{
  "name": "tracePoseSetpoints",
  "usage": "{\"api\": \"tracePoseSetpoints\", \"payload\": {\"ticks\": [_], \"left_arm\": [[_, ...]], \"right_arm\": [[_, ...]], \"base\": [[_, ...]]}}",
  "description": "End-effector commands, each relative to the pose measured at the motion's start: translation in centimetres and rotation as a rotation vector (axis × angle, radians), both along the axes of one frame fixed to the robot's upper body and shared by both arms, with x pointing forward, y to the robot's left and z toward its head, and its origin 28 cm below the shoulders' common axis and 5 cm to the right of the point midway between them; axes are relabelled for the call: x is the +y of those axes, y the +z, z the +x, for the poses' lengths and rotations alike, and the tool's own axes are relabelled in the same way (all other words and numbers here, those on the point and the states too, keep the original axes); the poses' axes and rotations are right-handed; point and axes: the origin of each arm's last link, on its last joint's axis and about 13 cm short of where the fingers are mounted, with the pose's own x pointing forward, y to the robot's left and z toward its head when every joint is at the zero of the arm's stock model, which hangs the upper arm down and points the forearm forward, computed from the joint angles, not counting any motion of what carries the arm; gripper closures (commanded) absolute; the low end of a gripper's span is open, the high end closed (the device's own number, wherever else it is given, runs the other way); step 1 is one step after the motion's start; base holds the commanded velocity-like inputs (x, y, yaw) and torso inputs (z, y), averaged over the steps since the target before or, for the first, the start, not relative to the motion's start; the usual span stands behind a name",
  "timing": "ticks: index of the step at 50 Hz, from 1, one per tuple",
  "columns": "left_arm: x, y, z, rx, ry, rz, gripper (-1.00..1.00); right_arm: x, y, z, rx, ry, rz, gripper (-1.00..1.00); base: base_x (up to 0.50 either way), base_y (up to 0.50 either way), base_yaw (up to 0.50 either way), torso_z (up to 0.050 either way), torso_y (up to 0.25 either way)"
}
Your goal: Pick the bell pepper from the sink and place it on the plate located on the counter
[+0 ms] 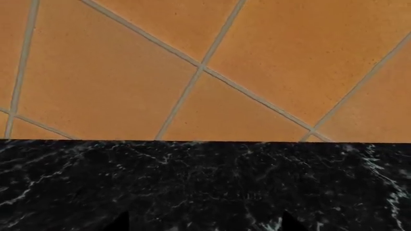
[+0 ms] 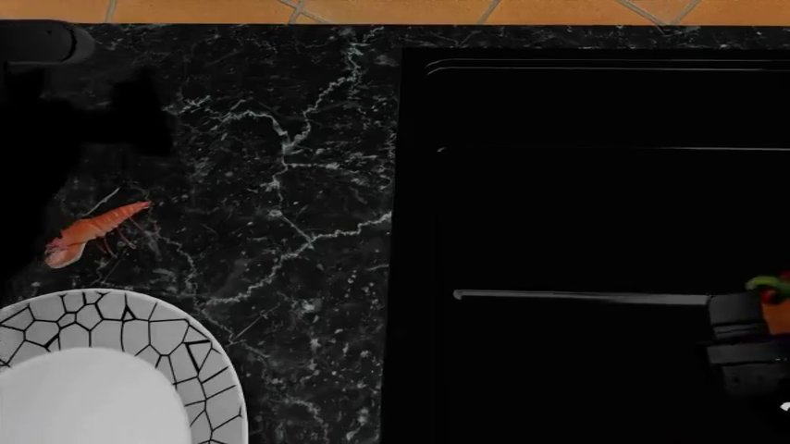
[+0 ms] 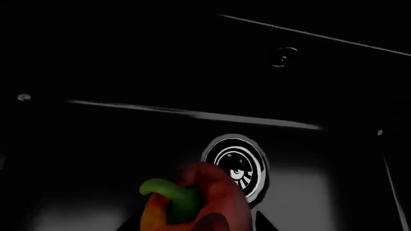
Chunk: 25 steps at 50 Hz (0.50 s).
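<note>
No readable writing anywhere. Right gripper (image 2: 771, 328) has its jaws clamped on the bell pepper (image 3: 196, 202) above the sink (image 2: 593, 222); can't tell the left jaws. Plate (image 2: 111, 370) sits on the counter (image 2: 296, 185).

Open counter (image 2: 309, 185) separates sink (image 2: 593, 185) from plate (image 2: 124, 324); only a shrimp (image 2: 92, 233) lies near the plate.
</note>
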Motion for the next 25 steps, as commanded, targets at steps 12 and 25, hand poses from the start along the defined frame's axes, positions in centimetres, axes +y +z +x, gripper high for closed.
{"api": "tracePoseSetpoints", "payload": {"ticks": [12, 25], "left_arm": [[2.5, 2.6, -2.7, -0.031, 0.048, 0.008, -1.00], [3.5, 2.7, -3.8, -0.036, 0.071, 0.027, -1.00]], "right_arm": [[2.0, 5.1, -2.4, -0.200, 0.181, 0.035, 1.00], [5.3, 9.6, -3.9, -0.309, 0.400, 0.009, 1.00]], "base": [[0.00, 0.00, 0.00, 0.000, 0.000], [0.00, 0.00, 0.00, 0.000, 0.000]]}}
